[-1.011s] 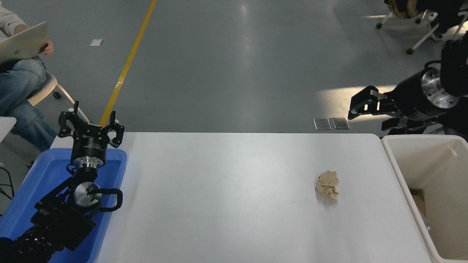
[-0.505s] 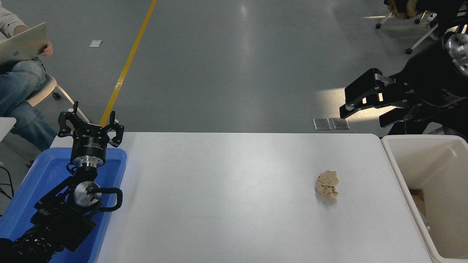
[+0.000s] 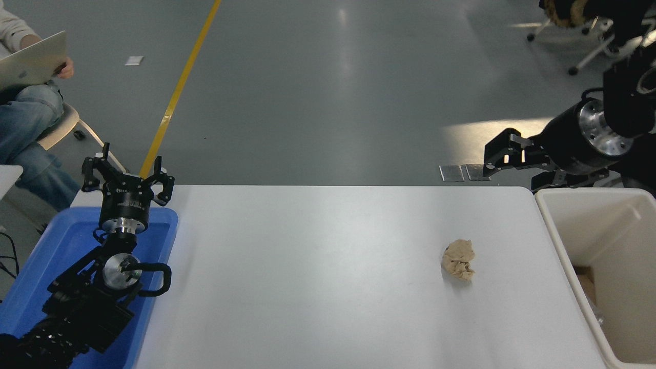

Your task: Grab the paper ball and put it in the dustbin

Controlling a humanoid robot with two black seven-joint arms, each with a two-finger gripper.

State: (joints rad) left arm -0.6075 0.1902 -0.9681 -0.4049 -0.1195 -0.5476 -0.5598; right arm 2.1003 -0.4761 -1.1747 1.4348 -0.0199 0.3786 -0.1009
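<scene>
The tan, wrinkled paper ball [image 3: 458, 259] lies on the white table [image 3: 318, 266], right of centre. The cream-white dustbin [image 3: 556, 241] stands just off the table's right edge. My right gripper [image 3: 505, 166] hangs open and empty above the table's far right corner, well behind the paper ball and left of the dustbin's far rim. Its arm comes in from the right edge. My left gripper [image 3: 125, 177] is parked open over the far end of the blue tray at the lower left.
A blue shallow tray [image 3: 61, 251] sits at the table's left edge under the left arm. A seated person [image 3: 25, 113] with a laptop is at the far left. Chair legs stand at the top right, and some brown material lies inside the dustbin.
The right arm swung up and then came back down, so the right gripper now sits lower and nearer the table's far right corner. Paper ball and left arm have not moved.
</scene>
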